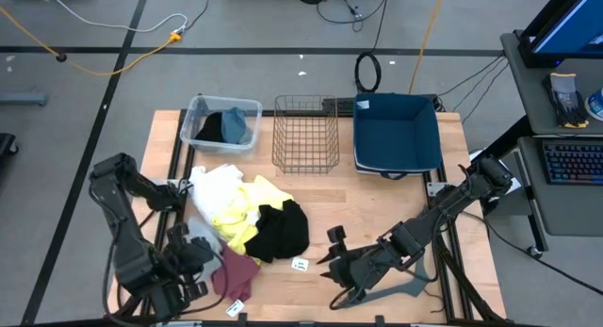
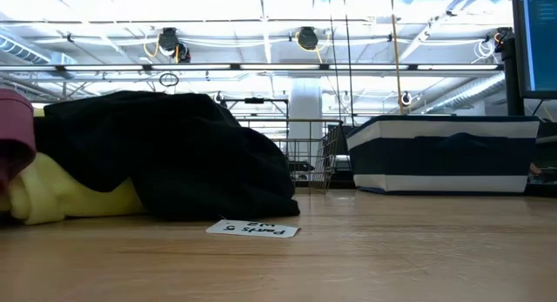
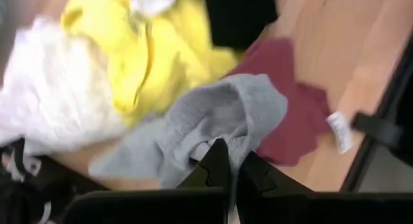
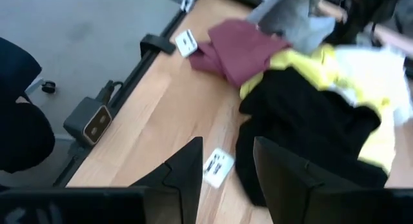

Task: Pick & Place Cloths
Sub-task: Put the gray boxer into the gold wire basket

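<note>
A pile of cloths lies at the table's near left: white (image 1: 219, 186), yellow (image 1: 247, 212), black (image 1: 285, 231) and maroon (image 1: 236, 270), the last with a white tag (image 1: 236, 308). My left gripper (image 1: 195, 253) is at the pile's near-left side, shut on the grey cloth (image 3: 213, 117). My right gripper (image 4: 226, 169) is open and hovers well above the table just right of the black cloth (image 4: 310, 130), with a loose white label (image 4: 216, 167) on the wood between its fingers. Two more cloths, black and blue-grey (image 1: 236, 126), sit in a clear tub. My left gripper pinches a bunched fold of the grey cloth (image 3: 222, 137) between its two fingertips. The cloth spreads out slack ahead of the fingers, over the maroon cloth (image 3: 290, 114) and next to the yellow one. Whether it is lifted clear I cannot tell.
Along the far edge stand the clear tub (image 1: 200, 110), a wire basket (image 1: 306, 134) and a dark blue fabric bin (image 1: 398, 134). Bare wood lies between the pile and the bins and to the pile's right. In the low view the label (image 2: 252, 229) lies before the black cloth (image 2: 174, 154).
</note>
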`<state>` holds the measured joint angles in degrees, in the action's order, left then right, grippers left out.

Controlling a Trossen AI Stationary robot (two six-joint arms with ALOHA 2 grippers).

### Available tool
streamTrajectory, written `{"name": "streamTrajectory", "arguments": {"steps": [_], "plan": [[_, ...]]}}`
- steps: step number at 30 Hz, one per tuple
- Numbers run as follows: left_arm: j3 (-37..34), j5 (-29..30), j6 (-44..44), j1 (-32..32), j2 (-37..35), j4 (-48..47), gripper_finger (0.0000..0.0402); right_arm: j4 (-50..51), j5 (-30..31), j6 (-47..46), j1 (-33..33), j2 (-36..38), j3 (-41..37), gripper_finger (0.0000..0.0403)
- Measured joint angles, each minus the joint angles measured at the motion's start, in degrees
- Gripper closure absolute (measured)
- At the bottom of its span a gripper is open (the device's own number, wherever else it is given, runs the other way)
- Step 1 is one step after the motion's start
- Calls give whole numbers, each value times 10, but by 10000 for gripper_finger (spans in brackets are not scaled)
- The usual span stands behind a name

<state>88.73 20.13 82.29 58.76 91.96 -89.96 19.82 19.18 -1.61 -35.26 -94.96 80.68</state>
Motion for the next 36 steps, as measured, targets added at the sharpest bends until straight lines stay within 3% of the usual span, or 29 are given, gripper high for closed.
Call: {"name": "streamTrajectory", "arguments": {"steps": [7, 21, 27, 36], "plan": [[72, 85, -47, 0, 0, 0, 401, -64, -1, 98, 0, 0, 0, 273], [194, 317, -196, -10, 0, 2, 401, -153, 0, 264, 9, 0, 0, 273], [206, 356, -300, -39, 0, 51, 402, -197, 0, 330, 29, 0, 0, 273], [206, 352, -468, -95, -1, 160, 402, -257, 0, 407, 56, 0, 0, 252]]}}
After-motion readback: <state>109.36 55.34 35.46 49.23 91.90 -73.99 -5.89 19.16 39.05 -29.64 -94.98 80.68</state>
